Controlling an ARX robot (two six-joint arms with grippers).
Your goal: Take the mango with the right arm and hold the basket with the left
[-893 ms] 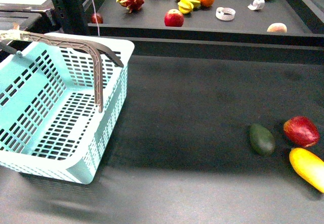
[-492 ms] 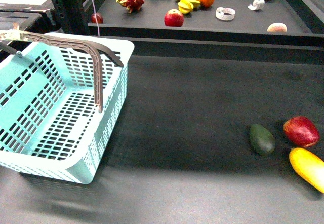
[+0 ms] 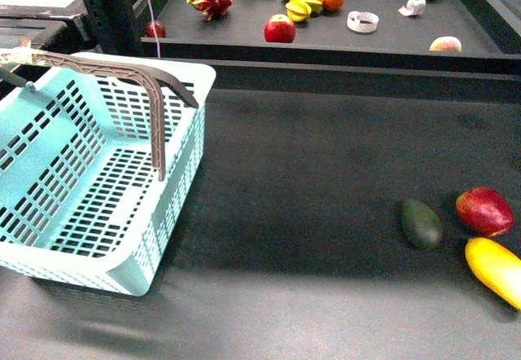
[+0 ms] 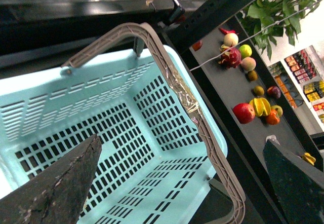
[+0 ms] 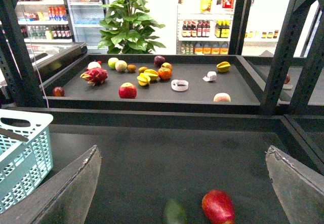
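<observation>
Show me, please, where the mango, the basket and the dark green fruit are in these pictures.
mango (image 3: 496, 270): front view, middle of its visible yellow skin.
basket (image 3: 179, 181): front view, the slotted side wall facing the fruit.
dark green fruit (image 3: 422, 224): front view, centre of its upper surface.

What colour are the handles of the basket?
Brown; the basket handles show best in the left wrist view.

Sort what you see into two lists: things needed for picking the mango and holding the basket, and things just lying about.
Belongs to the job: mango; basket; left gripper; right gripper.

Just lying about: avocado; red fruit beside it; dragon fruit, red apple and other fruit on the rear shelf.
</observation>
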